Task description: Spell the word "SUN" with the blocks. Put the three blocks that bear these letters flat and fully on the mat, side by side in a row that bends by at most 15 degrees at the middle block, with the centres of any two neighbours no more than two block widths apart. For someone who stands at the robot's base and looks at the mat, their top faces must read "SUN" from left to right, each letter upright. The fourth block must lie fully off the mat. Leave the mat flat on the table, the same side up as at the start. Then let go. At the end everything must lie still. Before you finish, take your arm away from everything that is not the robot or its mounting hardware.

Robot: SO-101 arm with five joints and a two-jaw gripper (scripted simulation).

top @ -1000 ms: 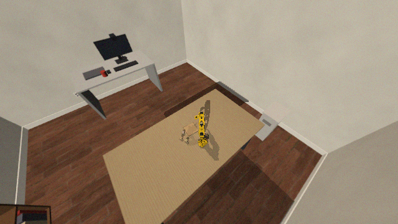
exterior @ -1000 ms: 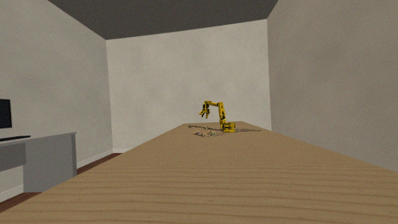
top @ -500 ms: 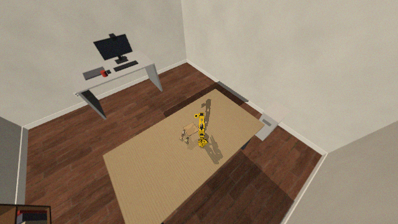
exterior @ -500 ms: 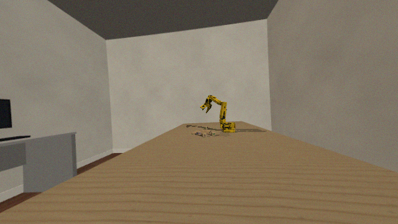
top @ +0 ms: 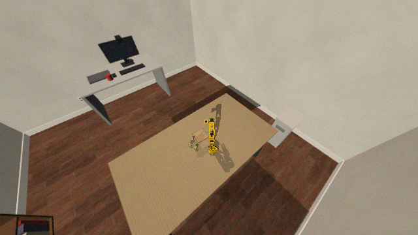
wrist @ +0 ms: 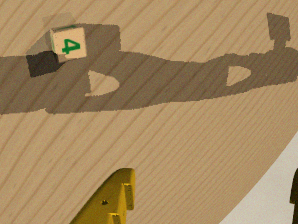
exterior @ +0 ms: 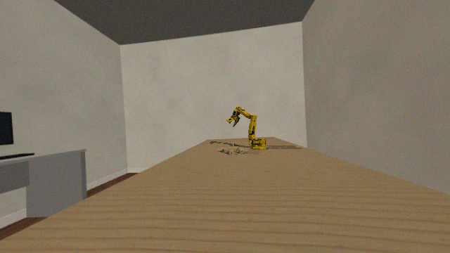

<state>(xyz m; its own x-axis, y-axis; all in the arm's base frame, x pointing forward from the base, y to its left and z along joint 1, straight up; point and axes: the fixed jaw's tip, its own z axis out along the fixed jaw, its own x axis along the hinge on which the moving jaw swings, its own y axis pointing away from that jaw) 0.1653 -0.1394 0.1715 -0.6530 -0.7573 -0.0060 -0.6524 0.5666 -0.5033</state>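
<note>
Wrist view: block showing green 4 sits on table, in arm's shadow; gripper hangs above table, jaws parted, grasping nothing, well apart from block

Wooden table bearing 4 blocks, mat.

Yellow arm, blk joints, angular segs

From up here I see the letter blocks on the tabletop, beside the mat, near the arm's base
</note>
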